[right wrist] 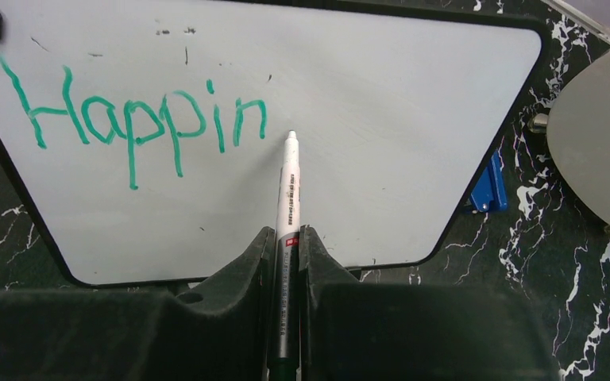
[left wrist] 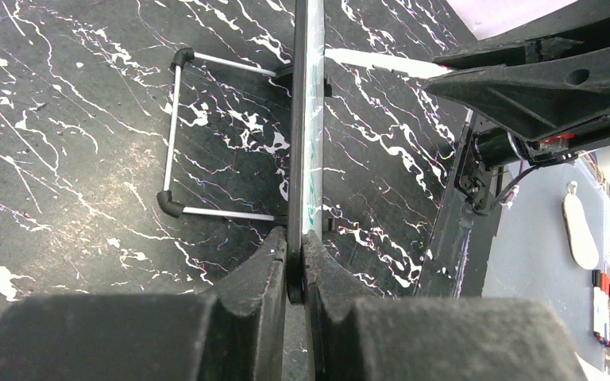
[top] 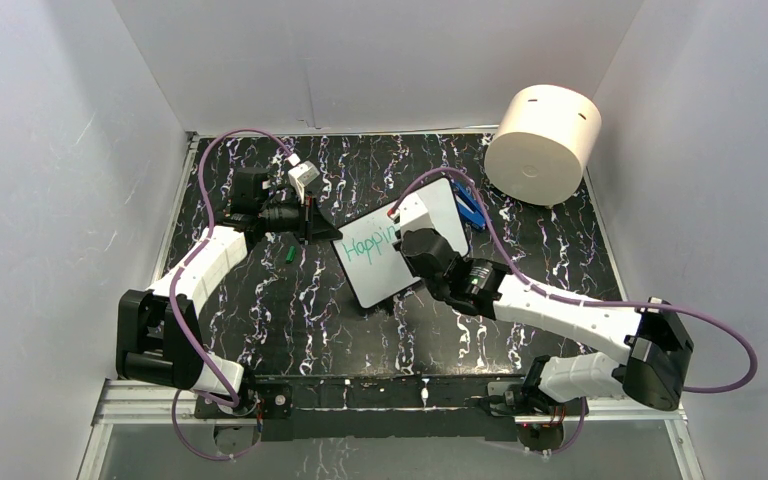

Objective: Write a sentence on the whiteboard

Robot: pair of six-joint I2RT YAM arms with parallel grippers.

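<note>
The small rectangular whiteboard with a thin black frame (top: 380,282) sits on the black, white-veined tabletop (top: 290,330) between the two arms, a silver wire stand (left wrist: 176,135) at its back and one edge clamped tight between the left fingers (left wrist: 258,274). The right fingers (right wrist: 242,274) are closed around a white marker pen (right wrist: 287,190), whose tip lies just right of the teal-green handwritten lettering (right wrist: 139,119), which reads "Happin". A small blue object (right wrist: 488,190) lies just beside the board, near a big cream cylinder (top: 545,140).

Bright, even overhead light; blurred near foregrounds.
</note>
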